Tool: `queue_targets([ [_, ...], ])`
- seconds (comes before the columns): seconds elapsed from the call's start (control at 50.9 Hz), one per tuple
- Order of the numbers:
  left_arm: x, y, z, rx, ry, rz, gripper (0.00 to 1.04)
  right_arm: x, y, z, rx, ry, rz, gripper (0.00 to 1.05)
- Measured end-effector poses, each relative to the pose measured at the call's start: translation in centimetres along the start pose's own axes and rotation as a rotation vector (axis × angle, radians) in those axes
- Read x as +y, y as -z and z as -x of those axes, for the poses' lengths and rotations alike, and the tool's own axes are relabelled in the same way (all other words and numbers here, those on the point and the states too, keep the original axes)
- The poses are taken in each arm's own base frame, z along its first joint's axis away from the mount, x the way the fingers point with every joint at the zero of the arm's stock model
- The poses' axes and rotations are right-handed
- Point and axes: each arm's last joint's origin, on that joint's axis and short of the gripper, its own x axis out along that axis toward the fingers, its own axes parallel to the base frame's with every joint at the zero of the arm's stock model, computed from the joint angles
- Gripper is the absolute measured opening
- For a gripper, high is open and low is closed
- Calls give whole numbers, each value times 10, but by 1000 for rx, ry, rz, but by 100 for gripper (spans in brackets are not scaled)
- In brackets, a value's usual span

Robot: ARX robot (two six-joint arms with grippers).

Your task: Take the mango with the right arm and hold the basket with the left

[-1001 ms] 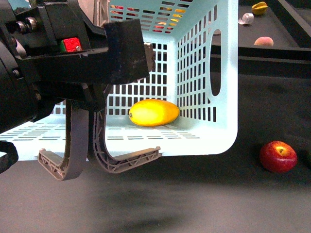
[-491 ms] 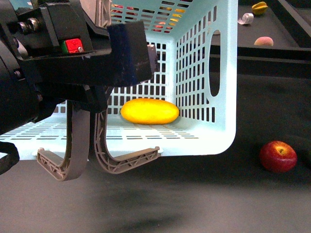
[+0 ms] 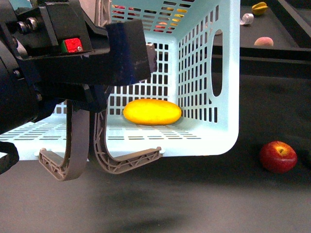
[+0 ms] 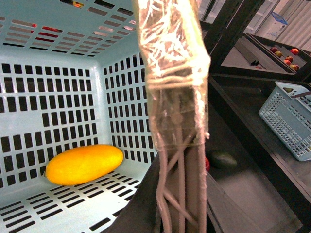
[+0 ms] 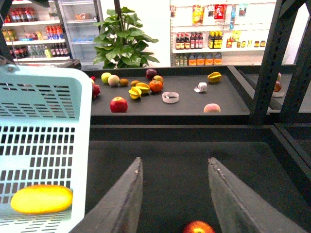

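Note:
The yellow-orange mango [image 3: 152, 112] lies inside the light blue basket [image 3: 218, 141], against its far slotted wall. The basket's opening faces the front camera. My left gripper [image 3: 90, 145] is shut on the basket's near rim, its grey fingers curling under the edge. In the left wrist view a tape-wrapped finger [image 4: 177, 97] stands beside the mango [image 4: 83, 164] and the basket wall [image 4: 48, 58]. My right gripper [image 5: 175, 160] is open and empty over the dark table, to the right of the basket [image 5: 43, 111] and mango [image 5: 42, 198]. It is out of the front view.
A red apple [image 3: 278, 156] lies on the table right of the basket, just below the right fingers [image 5: 198, 227]. A raised back shelf [image 5: 184, 104] carries several fruits, a peach [image 3: 264, 41] and a tape roll [image 3: 247, 18]. A grey-blue basket [image 4: 291, 121] stands further right.
The mango has rolled a little inside the basket and now lies more level. The basket has shifted slightly to the right. The left gripper keeps its hold.

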Motion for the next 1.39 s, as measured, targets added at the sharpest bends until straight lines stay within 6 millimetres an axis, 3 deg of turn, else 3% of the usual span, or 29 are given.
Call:
queue_targets([
  [0.118, 0, 0, 0, 0, -1, 2, 10, -9, 5, 3, -12, -17, 11, 1],
  [0.609, 0, 0, 0, 0, -1, 0, 10, -13, 8, 18, -11, 5, 11, 2],
  [1.394, 0, 0, 0, 0, 0, 0, 10, -13, 8, 18, -8, 6, 13, 4],
])
